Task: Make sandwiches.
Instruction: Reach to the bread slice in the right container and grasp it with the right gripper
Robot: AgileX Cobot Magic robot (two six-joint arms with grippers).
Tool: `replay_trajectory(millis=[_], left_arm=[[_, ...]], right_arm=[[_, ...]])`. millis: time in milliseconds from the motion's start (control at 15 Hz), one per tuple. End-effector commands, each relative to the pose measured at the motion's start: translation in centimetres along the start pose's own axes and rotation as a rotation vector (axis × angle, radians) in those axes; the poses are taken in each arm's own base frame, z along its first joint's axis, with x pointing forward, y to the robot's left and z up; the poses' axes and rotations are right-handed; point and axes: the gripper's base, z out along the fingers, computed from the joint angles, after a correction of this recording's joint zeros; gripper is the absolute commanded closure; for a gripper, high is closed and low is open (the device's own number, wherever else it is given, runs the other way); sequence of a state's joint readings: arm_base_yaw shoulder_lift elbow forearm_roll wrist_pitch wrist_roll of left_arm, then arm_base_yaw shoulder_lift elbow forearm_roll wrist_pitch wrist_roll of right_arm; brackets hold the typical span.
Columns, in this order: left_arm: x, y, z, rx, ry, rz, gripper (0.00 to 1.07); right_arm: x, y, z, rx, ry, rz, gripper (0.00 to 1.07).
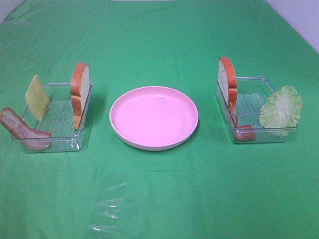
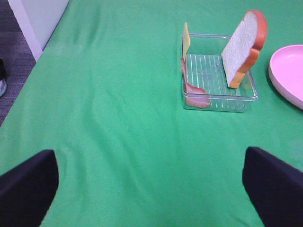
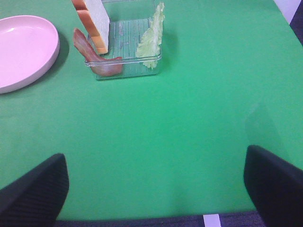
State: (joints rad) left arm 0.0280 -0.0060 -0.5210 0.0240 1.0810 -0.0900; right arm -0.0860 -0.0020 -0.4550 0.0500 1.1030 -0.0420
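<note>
Your left tool (image 2: 151, 189) and right tool (image 3: 154, 189) are both wide open and hold nothing. A bread slice (image 1: 79, 94) stands up on its edge in the clear tray (image 1: 65, 145) left of the pink plate (image 1: 153, 117), far ahead of the left tool. That tool is nearer to it.

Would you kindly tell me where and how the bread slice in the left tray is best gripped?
Grip the bread slice by its rounded top crust, probably from above, pinching its flat faces. It stands on edge against a wall of the left tray, top well above the rim.
</note>
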Motion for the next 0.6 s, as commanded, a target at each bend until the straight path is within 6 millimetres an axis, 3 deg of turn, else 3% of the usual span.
replay_trajectory(millis=[67,600], left_arm=[[0.04,0.01,0.01,0.004,-0.003,0.002,0.07],[0.04,0.01,0.01,0.004,-0.003,0.002,0.07]], right_arm=[[0.29,0.04,-0.25,0.003,-0.035,0.000,0.11],[0.29,0.04,-0.25,0.003,-0.035,0.000,0.11]])
